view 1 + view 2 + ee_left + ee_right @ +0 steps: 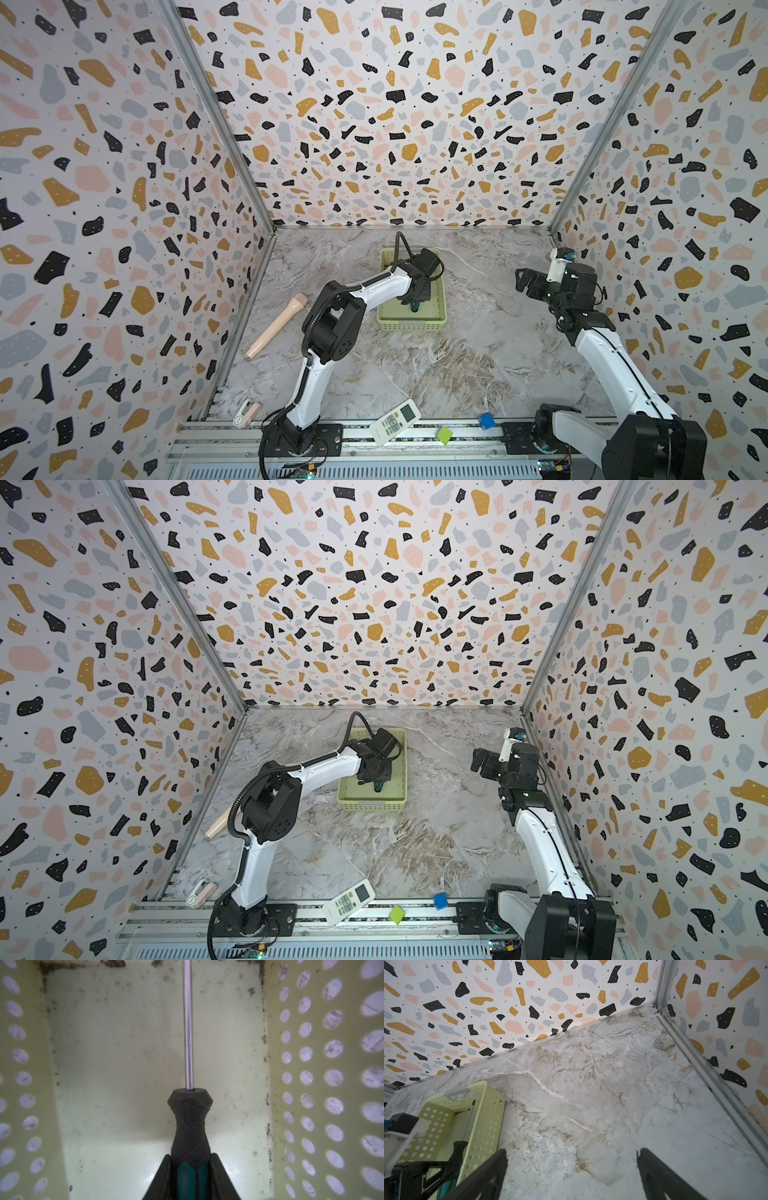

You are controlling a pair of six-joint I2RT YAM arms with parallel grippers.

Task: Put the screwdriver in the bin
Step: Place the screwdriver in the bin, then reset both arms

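The pale yellow-green bin [411, 326] stands at the middle back of the marble table. My left gripper [191, 1159] is down inside it, shut on the teal and black handle of the screwdriver [190, 1122]. The thin shaft points along the bin's floor toward a short end wall. Perforated bin walls [311, 1064] rise on both sides of it. In both top views the teal handle end [415, 306] [379, 786] shows just below the left gripper [413, 297]. My right gripper [571, 1153] hovers open and empty over bare table to the bin's right [524, 279]. Its view also shows the screwdriver [468, 1120] in the bin [483, 1126].
A long beige stick [276, 326] lies by the left wall. Along the front edge are a small white and pink device [247, 412], a white remote [395, 420], a green block [444, 434] and a blue cube [485, 420]. Patterned walls enclose three sides.
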